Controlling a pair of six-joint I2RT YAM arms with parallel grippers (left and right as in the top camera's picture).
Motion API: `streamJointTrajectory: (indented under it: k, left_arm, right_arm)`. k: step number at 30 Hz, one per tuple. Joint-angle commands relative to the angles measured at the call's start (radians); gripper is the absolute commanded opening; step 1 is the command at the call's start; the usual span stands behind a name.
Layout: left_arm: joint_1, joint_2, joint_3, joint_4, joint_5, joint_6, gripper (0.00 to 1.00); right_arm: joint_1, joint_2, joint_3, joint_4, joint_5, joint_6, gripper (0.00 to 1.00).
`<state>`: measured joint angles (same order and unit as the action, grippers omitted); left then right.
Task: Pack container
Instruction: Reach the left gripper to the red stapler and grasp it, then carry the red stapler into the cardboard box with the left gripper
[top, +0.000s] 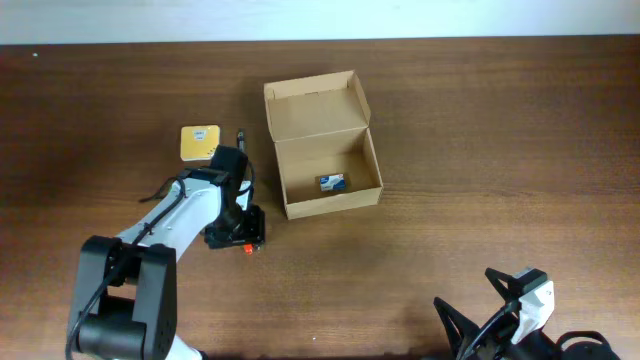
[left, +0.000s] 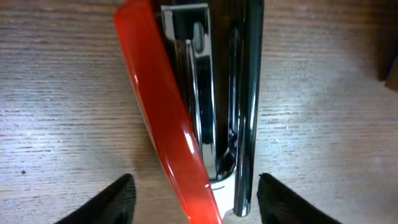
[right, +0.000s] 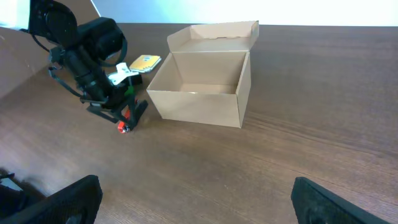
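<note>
The container (top: 315, 105) is a tan cardboard box, open, with its flap lid standing at the back; a small blue and white item (top: 331, 182) lies inside. My left gripper (top: 237, 232) is down on the table left of the box, over a red and chrome stapler (left: 165, 106). Its jaws straddle the stapler (top: 246, 248), and bare table shows between each finger and the metal. In the right wrist view, the stapler's red tip (right: 122, 127) pokes out below the left arm, close to the container (right: 196, 106). My right gripper (right: 196, 193) hovers open and empty near the front right.
A yellow note pad (top: 199, 142) lies behind the left gripper, with a thin dark pen-like thing (top: 240, 137) beside it. The right arm (top: 520, 300) sits at the table's front right edge. The table's far edge runs just behind the box.
</note>
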<state>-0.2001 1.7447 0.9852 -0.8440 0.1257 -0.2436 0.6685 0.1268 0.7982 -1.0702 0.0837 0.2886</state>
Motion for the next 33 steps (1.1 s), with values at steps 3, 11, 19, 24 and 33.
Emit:
streamJointTrajectory:
  k: [3, 11, 19, 24, 33]
  left_arm:
    - [0.0, 0.006, 0.016, 0.007, -0.003, -0.018, 0.56]
    - [0.0, 0.007, 0.016, 0.009, -0.057, -0.037, 0.52]
    - [0.0, 0.008, 0.016, 0.006, -0.071, -0.037, 0.29]
    - [0.0, 0.007, 0.016, 0.004, -0.066, -0.037, 0.05]
    - [0.0, 0.007, 0.045, -0.037, -0.059, -0.036, 0.02]
  right_arm:
    - [0.005, -0.008, -0.004, 0.003, -0.002, 0.007, 0.99]
    - [0.005, -0.008, -0.004, 0.003, -0.002, 0.007, 0.99]
    - [0.005, -0.008, -0.004, 0.003, -0.002, 0.008, 0.99]
    - [0.005, -0.008, -0.004, 0.003, -0.002, 0.007, 0.99]
    - [0.005, -0.008, -0.004, 0.003, -0.002, 0.007, 0.99]
